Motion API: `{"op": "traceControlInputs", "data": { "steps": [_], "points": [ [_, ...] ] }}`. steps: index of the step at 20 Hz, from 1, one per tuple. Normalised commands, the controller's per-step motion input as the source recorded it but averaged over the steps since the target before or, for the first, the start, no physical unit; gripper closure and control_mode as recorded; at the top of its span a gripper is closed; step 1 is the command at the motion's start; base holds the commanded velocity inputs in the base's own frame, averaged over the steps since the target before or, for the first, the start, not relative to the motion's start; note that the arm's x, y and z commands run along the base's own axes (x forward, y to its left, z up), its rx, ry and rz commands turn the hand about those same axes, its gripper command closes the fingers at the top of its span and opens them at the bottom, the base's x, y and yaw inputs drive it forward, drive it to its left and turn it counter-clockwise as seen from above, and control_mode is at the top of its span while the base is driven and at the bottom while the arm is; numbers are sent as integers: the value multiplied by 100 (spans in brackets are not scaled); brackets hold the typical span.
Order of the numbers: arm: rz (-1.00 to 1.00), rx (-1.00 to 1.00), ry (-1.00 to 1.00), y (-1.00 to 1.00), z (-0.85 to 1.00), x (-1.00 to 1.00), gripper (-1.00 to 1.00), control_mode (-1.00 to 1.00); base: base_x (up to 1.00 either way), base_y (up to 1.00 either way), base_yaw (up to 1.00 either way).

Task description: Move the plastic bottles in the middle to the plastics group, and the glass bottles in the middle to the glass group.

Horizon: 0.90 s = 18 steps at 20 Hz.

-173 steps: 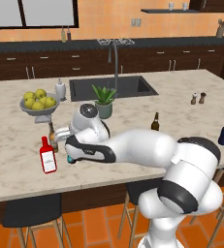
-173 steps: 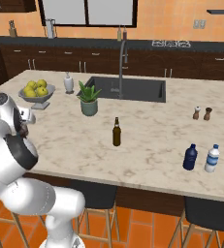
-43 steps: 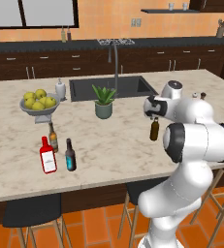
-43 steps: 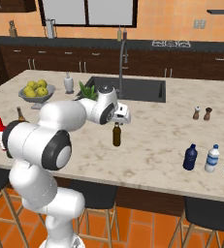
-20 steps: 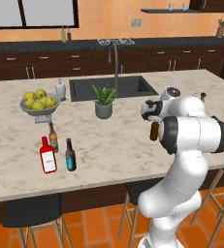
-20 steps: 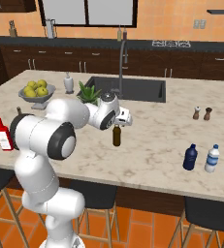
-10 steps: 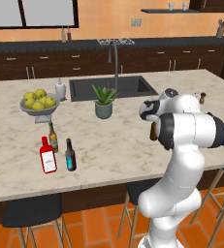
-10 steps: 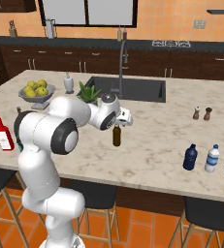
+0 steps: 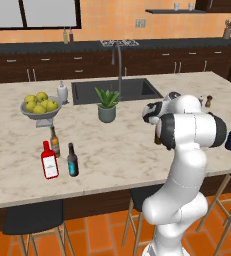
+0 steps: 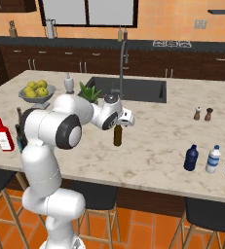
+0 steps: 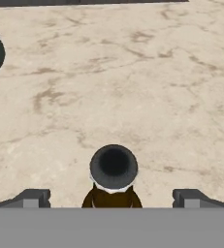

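Amber-brown bottle [image 10: 117, 134] stands upright mid-counter on the marble island [image 10: 158, 141], and the gripper [image 11: 112, 196] hangs right over it, jaws spread wide, one fingertip [image 11: 32, 197] either side of the dark cap [image 11: 113, 166], neither touching. From the hand camera the cap sits dead centre at six o'clock. Off at the counter's nine o'clock end the glass group waits: red bottle [image 9: 49, 160], small brown bottle [image 9: 54, 141] just behind it, and the black bottle with the blue label [image 9: 72, 160] beside them. The squat dark-blue bottle [image 10: 191, 158] sits well apart, toward three o'clock, next to clear plastic bottles [image 10: 213, 159].
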Motion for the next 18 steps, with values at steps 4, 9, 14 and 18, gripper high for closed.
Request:
{"op": "traceControlInputs", "data": {
  "steps": [4,9,14,18],
  "points": [
    [1,0,0,-2,-12,6,-100,-100,0,0,0],
    [2,0,0,0,-7,3,100,-100,0,0,0],
    [5,0,-4,-2,0,2,100,-100,0,0,0],
    [9,0,-8,0,1,-1,100,-100,0,0,0]
  ]
}}
